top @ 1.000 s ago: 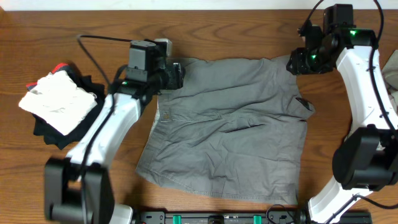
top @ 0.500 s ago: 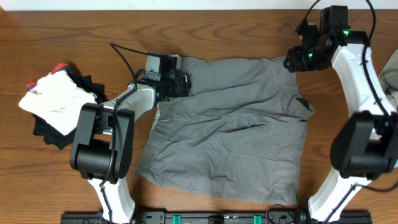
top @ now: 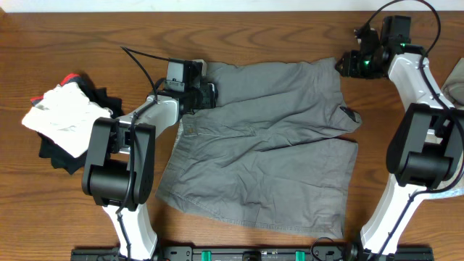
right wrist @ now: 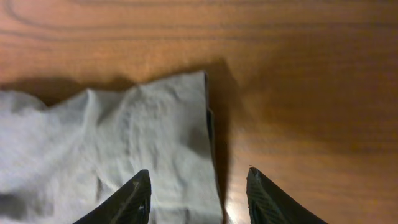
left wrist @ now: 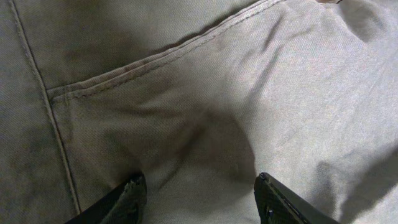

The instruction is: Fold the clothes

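Wood-grain table (top: 275, 36) runs right across my overhead view, and the grey shorts (top: 268, 152) lie spread open and wrinkled in the middle of it, not yet folded. I'll use them as my reference for everything else.

The left gripper (top: 206, 96) sits on the shorts' far left corner, and the right gripper (top: 346, 64) is at their far right corner. Well off the shorts' left side is a small pile of other clothes (top: 65, 119), white over black with a bit of red showing.

I judge this to be the start of the first fold, with both arms posted at the far corners ready to take hold. Neither has a grip yet. Both claws stand spread, with cloth lying flat beneath them and nothing pinched.

The next move calls for dropping the fingertips onto the fabric, closing on both corners together, then carrying that far edge toward the near hem.

The overhead view gives me the layout but hides the jaws under the wrist housings. The left wrist camera fills in the detail: its fingers straddle smooth fabric just below a stitched pocket seam (left wrist: 155, 59), well inside the edge. The right wrist camera shows the shorts' corner (right wrist: 186, 106) lying between its fingers, with bare wood beyond. So the right claw is lined up on an edge and the left is not.
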You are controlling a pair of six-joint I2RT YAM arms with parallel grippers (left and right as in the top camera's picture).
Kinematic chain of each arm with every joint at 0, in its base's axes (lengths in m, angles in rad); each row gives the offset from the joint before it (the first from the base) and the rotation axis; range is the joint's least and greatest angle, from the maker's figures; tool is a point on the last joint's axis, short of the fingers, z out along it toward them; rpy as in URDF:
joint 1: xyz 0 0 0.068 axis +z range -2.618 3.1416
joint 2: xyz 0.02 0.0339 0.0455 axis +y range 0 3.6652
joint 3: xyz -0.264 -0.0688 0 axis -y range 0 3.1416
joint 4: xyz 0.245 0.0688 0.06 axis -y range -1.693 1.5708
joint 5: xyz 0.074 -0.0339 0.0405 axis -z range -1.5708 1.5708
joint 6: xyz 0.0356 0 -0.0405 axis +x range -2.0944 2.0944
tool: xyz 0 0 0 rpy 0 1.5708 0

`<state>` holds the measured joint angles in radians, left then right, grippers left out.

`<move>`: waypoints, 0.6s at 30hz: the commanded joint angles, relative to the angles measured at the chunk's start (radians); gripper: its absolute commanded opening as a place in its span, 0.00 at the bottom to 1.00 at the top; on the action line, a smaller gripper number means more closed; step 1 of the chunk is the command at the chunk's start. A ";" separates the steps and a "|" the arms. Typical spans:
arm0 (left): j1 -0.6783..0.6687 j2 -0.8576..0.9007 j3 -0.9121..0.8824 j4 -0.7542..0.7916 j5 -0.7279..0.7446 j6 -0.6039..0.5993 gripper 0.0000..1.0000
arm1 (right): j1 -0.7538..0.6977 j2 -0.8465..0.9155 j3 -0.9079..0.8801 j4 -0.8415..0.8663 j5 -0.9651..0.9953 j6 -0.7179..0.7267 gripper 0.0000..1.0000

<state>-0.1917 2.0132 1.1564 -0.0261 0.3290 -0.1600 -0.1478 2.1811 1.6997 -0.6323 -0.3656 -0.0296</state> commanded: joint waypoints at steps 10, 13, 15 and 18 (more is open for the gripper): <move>0.016 0.069 -0.029 -0.055 -0.079 -0.013 0.59 | 0.008 0.140 -0.004 0.144 -0.090 0.106 0.46; 0.016 0.069 -0.029 -0.058 -0.079 -0.013 0.59 | 0.008 0.149 -0.004 0.185 -0.096 0.143 0.44; 0.016 0.069 -0.029 -0.060 -0.079 -0.013 0.59 | 0.008 0.150 -0.004 0.213 -0.105 0.157 0.44; 0.016 0.069 -0.029 -0.060 -0.079 -0.013 0.59 | 0.008 0.150 -0.004 0.258 -0.158 0.163 0.43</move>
<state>-0.1917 2.0136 1.1622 -0.0437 0.3214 -0.1596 -0.1474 2.3131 1.6989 -0.3916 -0.4622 0.0994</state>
